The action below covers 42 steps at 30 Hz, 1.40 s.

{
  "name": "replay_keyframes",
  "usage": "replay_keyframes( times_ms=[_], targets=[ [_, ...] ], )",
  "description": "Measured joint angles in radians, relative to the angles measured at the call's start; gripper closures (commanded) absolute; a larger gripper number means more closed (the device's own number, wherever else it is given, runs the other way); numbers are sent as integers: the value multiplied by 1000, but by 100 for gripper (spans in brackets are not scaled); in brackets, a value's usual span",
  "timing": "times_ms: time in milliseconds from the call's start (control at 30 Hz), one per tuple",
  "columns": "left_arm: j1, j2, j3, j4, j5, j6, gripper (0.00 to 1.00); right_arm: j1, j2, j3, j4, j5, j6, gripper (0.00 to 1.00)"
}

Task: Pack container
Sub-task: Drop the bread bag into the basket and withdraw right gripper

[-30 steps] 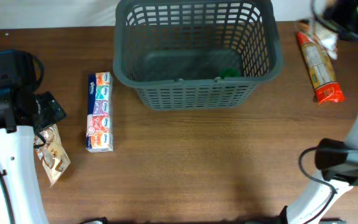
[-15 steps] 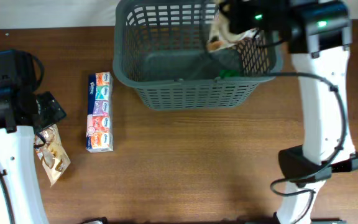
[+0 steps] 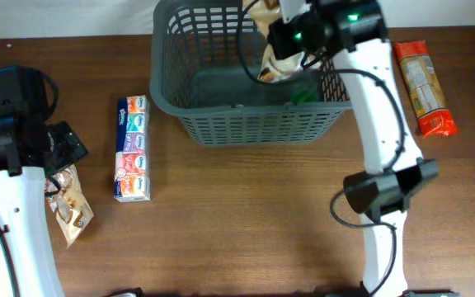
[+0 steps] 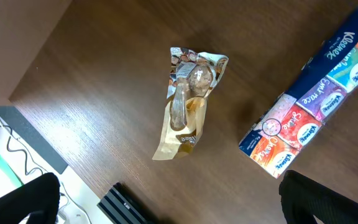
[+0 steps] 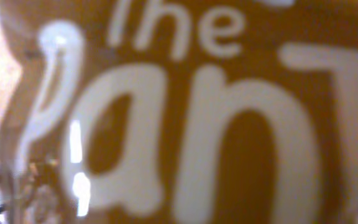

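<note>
Snack packet [image 3: 268, 70] hangs over the container [image 3: 221, 107] at upper centre, pinched tight by the right end effector [image 3: 280, 54], seemingly for dropping in; left end effector [image 4: 169, 193] gapes wide, empty.

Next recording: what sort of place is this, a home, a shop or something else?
Probably a robotics lab bench: a white left robot arm and white right robot arm at a brown wooden table, with a colourful tissue multipack staged beside a dark grey slotted plastic basket.

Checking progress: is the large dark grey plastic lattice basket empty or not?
Not empty: a small green item lies on the floor of the basket, near its right end.
</note>
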Motion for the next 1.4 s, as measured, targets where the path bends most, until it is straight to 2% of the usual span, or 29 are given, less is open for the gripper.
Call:
replay_keyframes(
  times_ms=[33, 533, 667, 733, 833, 900, 933, 1167, 1400],
  targets=[
    [0, 0, 0, 0, 0, 0, 0, 0, 18, -3, -6, 1, 1, 87],
    [0, 0, 0, 0, 0, 0, 0, 0, 159, -6, -77, 4, 2, 87],
    [0, 0, 0, 0, 0, 0, 0, -4, 163, 6, -82, 4, 42, 87],
    [0, 0, 0, 0, 0, 0, 0, -7, 163, 32, -89, 4, 71, 78],
    [0, 0, 0, 0, 0, 0, 0, -26, 163, 126, -100, 3, 106, 44],
    [0, 0, 0, 0, 0, 0, 0, -53, 156, 203, -122, 4, 121, 9],
    [0, 0, 0, 0, 1, 0, 0, -70, 148, 239, -135, 4, 132, 1],
    [0, 0, 0, 0, 0, 0, 0, -266, 51, 421, -233, 4, 167, 1],
    [0, 0, 0, 0, 0, 0, 1, -497, -24, 448, -341, 5, 112, 1]
  ],
)
